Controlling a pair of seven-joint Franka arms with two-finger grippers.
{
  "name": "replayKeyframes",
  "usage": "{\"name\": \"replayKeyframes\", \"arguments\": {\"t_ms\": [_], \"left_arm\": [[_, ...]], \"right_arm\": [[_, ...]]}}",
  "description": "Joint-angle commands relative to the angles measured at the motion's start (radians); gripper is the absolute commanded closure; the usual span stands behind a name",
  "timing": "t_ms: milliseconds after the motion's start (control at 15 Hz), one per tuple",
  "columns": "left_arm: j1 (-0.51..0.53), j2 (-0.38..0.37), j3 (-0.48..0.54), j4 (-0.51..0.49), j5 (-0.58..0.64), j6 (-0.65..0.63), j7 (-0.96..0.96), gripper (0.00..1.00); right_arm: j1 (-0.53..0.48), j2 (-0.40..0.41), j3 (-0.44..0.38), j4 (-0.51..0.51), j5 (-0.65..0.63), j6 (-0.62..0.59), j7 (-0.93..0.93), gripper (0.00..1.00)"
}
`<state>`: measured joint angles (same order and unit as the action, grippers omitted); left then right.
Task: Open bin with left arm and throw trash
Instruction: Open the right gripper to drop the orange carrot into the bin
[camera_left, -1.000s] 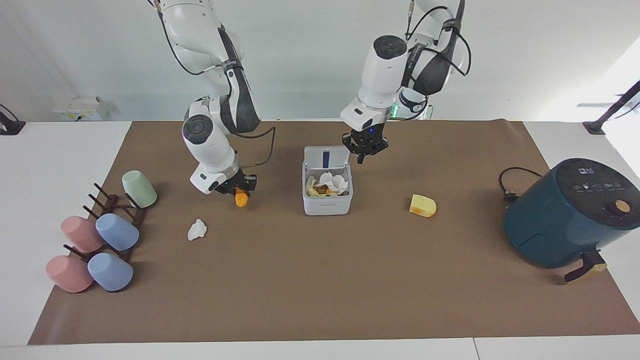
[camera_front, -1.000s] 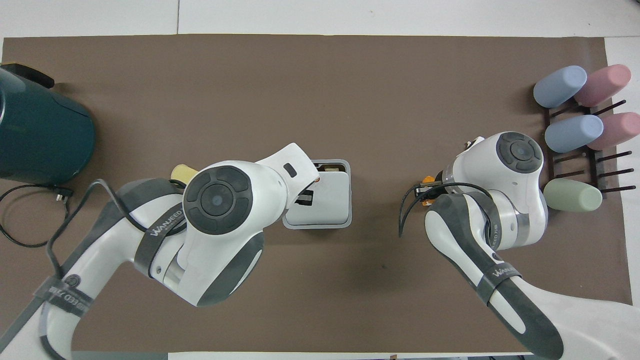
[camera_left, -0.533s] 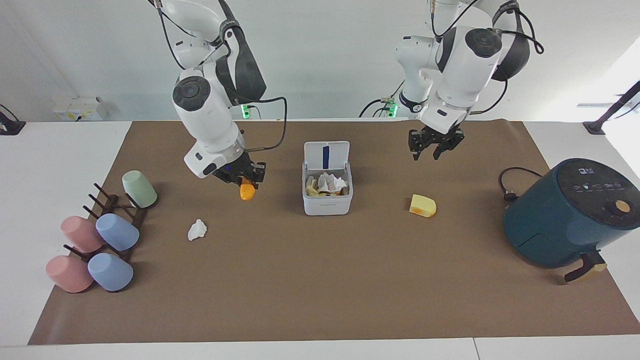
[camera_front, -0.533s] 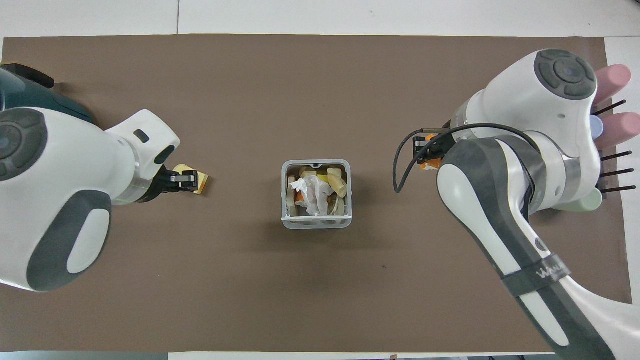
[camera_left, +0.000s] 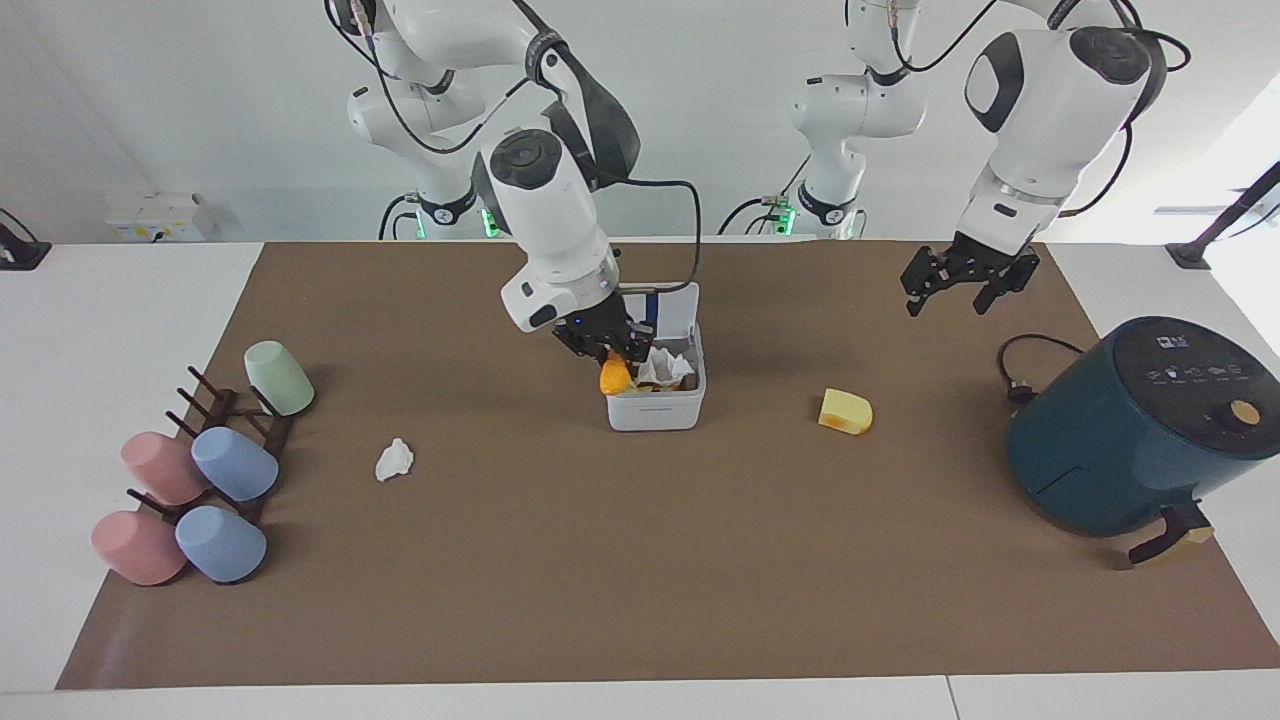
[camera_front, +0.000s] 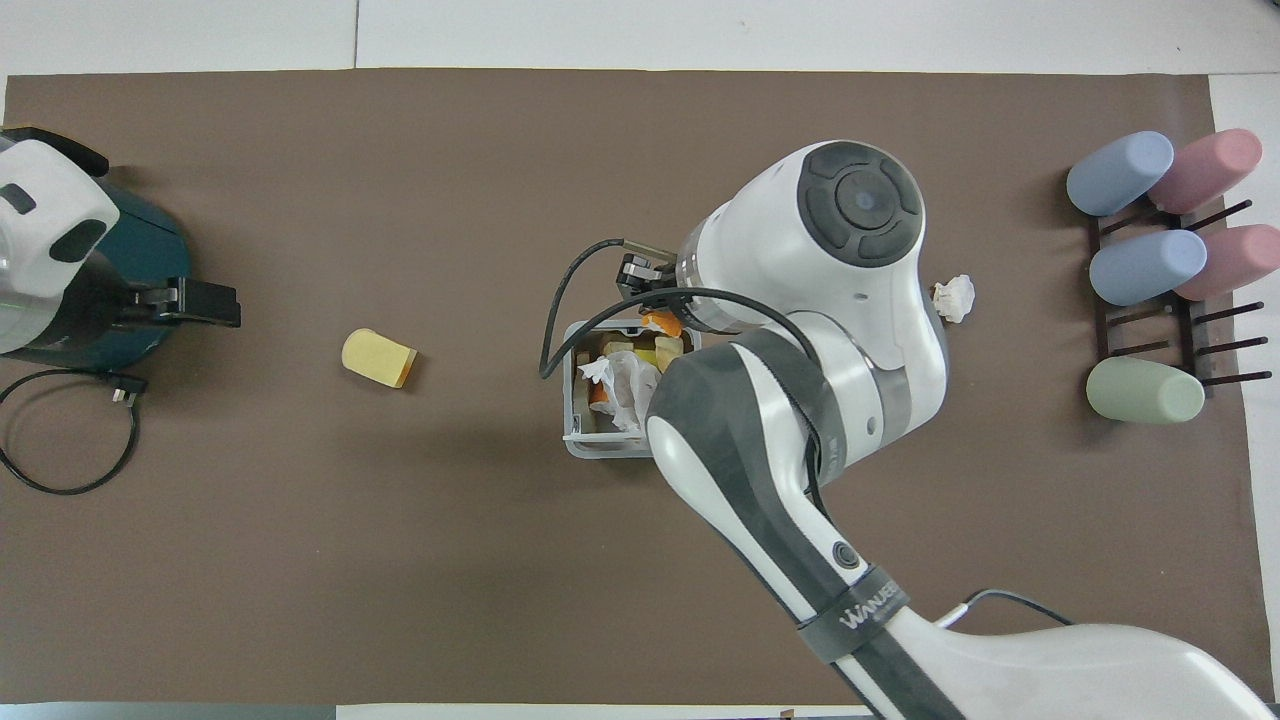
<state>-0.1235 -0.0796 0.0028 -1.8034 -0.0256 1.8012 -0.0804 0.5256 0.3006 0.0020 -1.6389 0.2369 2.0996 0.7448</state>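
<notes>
My right gripper (camera_left: 612, 362), clamped on the orange piece (camera_left: 614, 377), has swung from the mat to just over the open bin (camera_left: 655, 410); releasing should drop it in. My left gripper (camera_left: 965, 280), fingers apart, has pulled away toward the fryer (camera_left: 1130, 430). The wedge (camera_left: 845, 411) and tissue (camera_left: 394, 459) lie on the mat, either side of the bin.

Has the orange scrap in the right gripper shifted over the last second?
Yes. The right gripper has carried the orange scrap from beside the green cup toward the middle of the table; it now hangs over the open bin.
</notes>
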Motion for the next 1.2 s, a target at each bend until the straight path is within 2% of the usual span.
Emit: {"name": "replayKeyframes", "arguments": {"t_ms": [0, 67, 133, 267, 333, 400, 533, 733, 933, 1133], "left_arm": [[0.008, 0.081, -0.009, 0.142, 0.013, -0.081, 0.011, 0.0], [0.008, 0.095, -0.009, 0.166, 0.013, -0.098, 0.011, 0.0], [0.005, 0.097, -0.009, 0.164, 0.012, -0.086, 0.01, 0.0], [-0.004, 0.118, -0.009, 0.15, 0.012, -0.053, 0.01, 0.0], [-0.005, 0.13, -0.009, 0.142, 0.01, -0.027, 0.01, 0.0], [-0.007, 0.15, -0.01, 0.13, 0.012, 0.001, 0.01, 0.0], [-0.025, 0.172, -0.012, 0.083, 0.01, 0.065, 0.008, 0.0], [-0.045, 0.17, -0.012, -0.078, 0.01, 0.229, 0.007, 0.0], [-0.09, 0.207, -0.011, -0.22, 0.01, 0.419, -0.001, 0.0], [-0.091, 0.212, -0.012, -0.316, 0.01, 0.503, 0.001, 0.0]], "right_arm": [[0.027, -0.032, -0.004, -0.088, 0.025, 0.072, 0.008, 1.0], [0.036, -0.046, -0.004, -0.123, 0.025, 0.098, 0.008, 0.99], [0.054, -0.055, -0.004, -0.157, 0.025, 0.131, 0.013, 0.68], [0.07, -0.069, -0.004, -0.188, 0.025, 0.148, 0.056, 0.44], [0.07, -0.069, -0.004, -0.188, 0.025, 0.142, 0.082, 0.27], [0.071, -0.069, -0.004, -0.188, 0.025, 0.139, 0.088, 0.0], [0.071, -0.069, -0.004, -0.174, 0.022, 0.119, 0.096, 0.0], [0.03, -0.064, -0.016, -0.086, -0.054, -0.017, 0.061, 0.0], [-0.085, -0.069, -0.016, -0.048, -0.188, -0.125, -0.198, 0.0], [-0.22, -0.069, -0.016, -0.068, -0.2, -0.101, -0.473, 0.0]]}}
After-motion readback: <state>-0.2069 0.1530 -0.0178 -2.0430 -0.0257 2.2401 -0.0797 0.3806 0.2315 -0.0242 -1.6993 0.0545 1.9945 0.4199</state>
